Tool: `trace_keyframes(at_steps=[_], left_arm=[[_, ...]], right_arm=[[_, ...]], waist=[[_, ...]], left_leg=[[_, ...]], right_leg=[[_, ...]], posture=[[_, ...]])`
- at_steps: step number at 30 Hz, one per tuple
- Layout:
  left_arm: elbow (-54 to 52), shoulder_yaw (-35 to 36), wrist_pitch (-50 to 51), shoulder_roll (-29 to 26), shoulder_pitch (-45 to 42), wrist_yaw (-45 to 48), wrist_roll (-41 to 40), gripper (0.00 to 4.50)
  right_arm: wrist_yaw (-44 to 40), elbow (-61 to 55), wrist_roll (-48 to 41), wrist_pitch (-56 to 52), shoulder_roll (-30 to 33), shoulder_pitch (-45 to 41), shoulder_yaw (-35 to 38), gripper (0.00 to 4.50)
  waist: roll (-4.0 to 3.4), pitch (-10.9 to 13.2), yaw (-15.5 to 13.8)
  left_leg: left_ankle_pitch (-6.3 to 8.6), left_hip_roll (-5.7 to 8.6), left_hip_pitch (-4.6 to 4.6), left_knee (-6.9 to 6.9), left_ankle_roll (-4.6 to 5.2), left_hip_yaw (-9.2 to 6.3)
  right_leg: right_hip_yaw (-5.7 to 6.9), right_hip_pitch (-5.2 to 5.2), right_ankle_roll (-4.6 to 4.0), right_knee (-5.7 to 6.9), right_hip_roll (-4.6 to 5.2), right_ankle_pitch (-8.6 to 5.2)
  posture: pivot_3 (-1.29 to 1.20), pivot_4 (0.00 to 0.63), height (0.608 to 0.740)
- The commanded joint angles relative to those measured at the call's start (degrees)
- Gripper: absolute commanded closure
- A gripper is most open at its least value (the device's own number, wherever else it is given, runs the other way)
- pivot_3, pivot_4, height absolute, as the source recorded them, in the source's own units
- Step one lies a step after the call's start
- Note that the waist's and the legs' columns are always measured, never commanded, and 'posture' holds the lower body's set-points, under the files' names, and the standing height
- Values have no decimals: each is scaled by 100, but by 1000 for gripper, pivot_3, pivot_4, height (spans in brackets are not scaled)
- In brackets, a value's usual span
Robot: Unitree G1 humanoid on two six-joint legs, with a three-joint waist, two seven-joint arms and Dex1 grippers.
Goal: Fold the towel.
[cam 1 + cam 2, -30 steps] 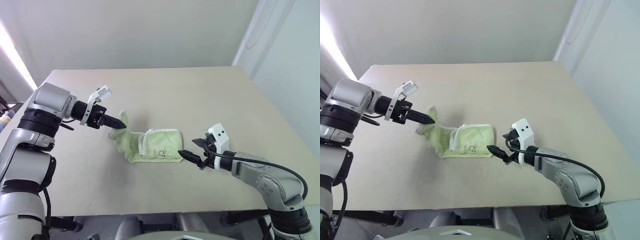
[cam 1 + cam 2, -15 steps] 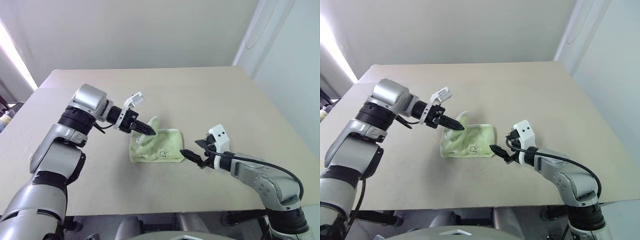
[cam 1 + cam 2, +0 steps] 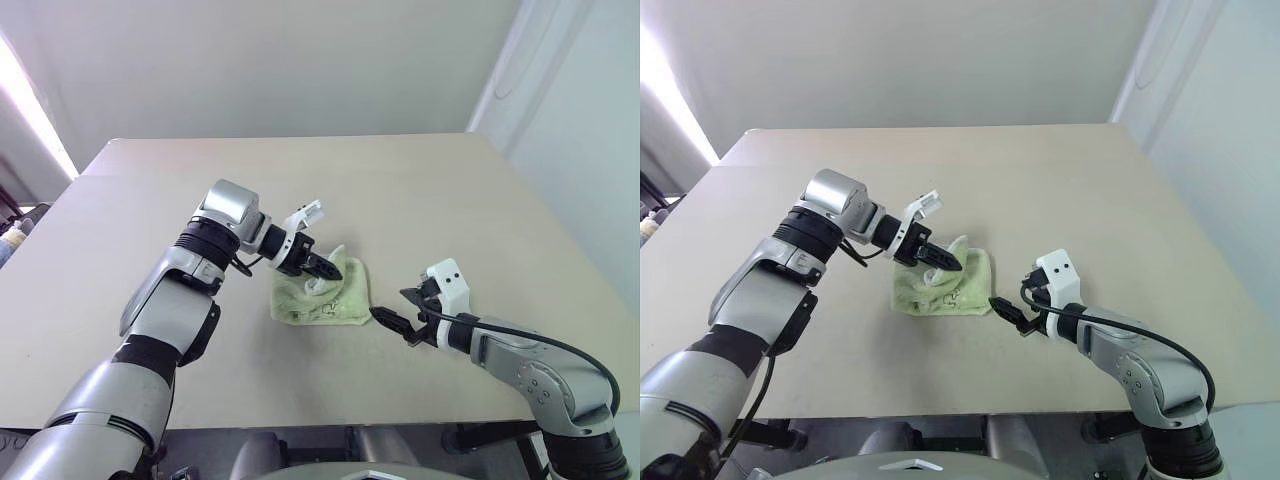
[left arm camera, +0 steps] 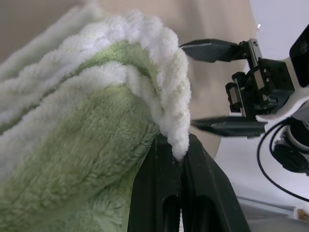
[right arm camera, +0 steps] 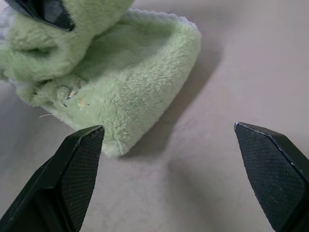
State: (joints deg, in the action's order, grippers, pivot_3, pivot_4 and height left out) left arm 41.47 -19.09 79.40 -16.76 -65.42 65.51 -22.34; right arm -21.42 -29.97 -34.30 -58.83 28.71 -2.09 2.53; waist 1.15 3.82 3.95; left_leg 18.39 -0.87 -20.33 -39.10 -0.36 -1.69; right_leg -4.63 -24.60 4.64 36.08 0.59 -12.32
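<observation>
The pale lime-green towel [image 3: 322,297] lies bunched in a small folded heap in the middle of the table. My left gripper [image 3: 328,270] is shut on its white stitched edge and holds that edge lifted over the heap's top. The left wrist view shows the two black fingers [image 4: 166,193] pinching the white-edged towel [image 4: 72,145]. Just right of the towel's near right corner, my right gripper [image 3: 392,308] hovers open and apart from the cloth. In the right wrist view its spread fingers [image 5: 77,169] frame bare table, with the towel [image 5: 120,82] beyond them.
The beige table [image 3: 450,190] stretches wide around the towel on every side. Its right edge runs near a white wall, and its front edge lies close below my right arm.
My left gripper has carried the towel's edge to the right, over the rest of the cloth, and the towel has drawn into a more compact heap. My right gripper has stayed open, nearly in place.
</observation>
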Motion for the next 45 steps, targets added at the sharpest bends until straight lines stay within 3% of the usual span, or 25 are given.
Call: trace_keyframes(at_steps=[1, 5, 8, 17, 26, 30, 38, 42, 45], left_arm=[[-180, 550, 59, 124, -7, -564, -57, 4492], [-606, 486, 238, 96, 186, -547, -253, 4492], [-977, 219, 359, -42, 363, -430, -371, 3757], [-904, 378, 538, -211, 214, -125, -808, 496], [-1435, 506, 149, -958, 51, 878, -1420, 496], [-1033, 494, 166, -966, -130, 875, -1337, 496], [-1680, -109, 86, -711, 353, 471, -1120, 496], [-1891, 93, 102, -800, 529, 537, -1353, 12], [-1855, 376, 19, -937, 459, 704, -1515, 12]], right_arm=[[31, -250, 95, 95, 45, -1, -36, 0], [41, -248, 217, 104, 66, 34, -140, 0], [33, -230, 284, 111, 80, 30, -165, 0], [-2, -120, 446, 149, 63, 6, -197, 0], [-184, -195, 193, 158, -42, -137, -2, 0], [-263, -196, 38, 118, -30, -296, 126, 0], [-238, -21, 301, 159, 29, -378, -139, 0], [-212, -52, 314, 164, 9, -306, -104, 0], [-186, -110, 171, 148, -124, -314, 66, 0]], waist=[[-1, 0, -3], [-2, -1, -4], [-2, -1, -3], [-2, -1, -2], [-3, 0, -7], [-3, 0, -8], [-4, -1, 4], [-4, -1, 0], [-4, -1, 2]], left_leg=[[0, 0, 1, 0, 0, 0], [0, 0, 4, 0, 0, -2], [0, 0, 2, 0, -1, 0], [0, 2, 4, 0, -1, 0], [-1, 2, 4, -2, -1, 0], [-1, 2, 4, -4, -1, -1], [-1, 2, 2, -1, -1, -1], [-1, 2, 7, -2, -1, -1], [-1, 2, 7, -2, -1, -1]], right_leg=[[0, 0, 0, 1, -1, 0], [0, 1, 0, 4, -1, 1], [0, 1, 0, 2, 0, 1], [0, 2, 0, 2, 1, 0], [0, 2, -1, 2, 2, 0], [0, 3, 0, 1, 2, 0], [-1, 3, 0, 0, 1, 0], [-3, 3, -1, 5, -1, 1], [-3, 3, -1, 5, -1, 1]], posture=[[0, 0, 712], [0, 0, 712], [0, 0, 712], [0, 0, 712], [0, 0, 712], [0, 0, 712], [0, 0, 712], [0, 0, 712], [0, 0, 712]])
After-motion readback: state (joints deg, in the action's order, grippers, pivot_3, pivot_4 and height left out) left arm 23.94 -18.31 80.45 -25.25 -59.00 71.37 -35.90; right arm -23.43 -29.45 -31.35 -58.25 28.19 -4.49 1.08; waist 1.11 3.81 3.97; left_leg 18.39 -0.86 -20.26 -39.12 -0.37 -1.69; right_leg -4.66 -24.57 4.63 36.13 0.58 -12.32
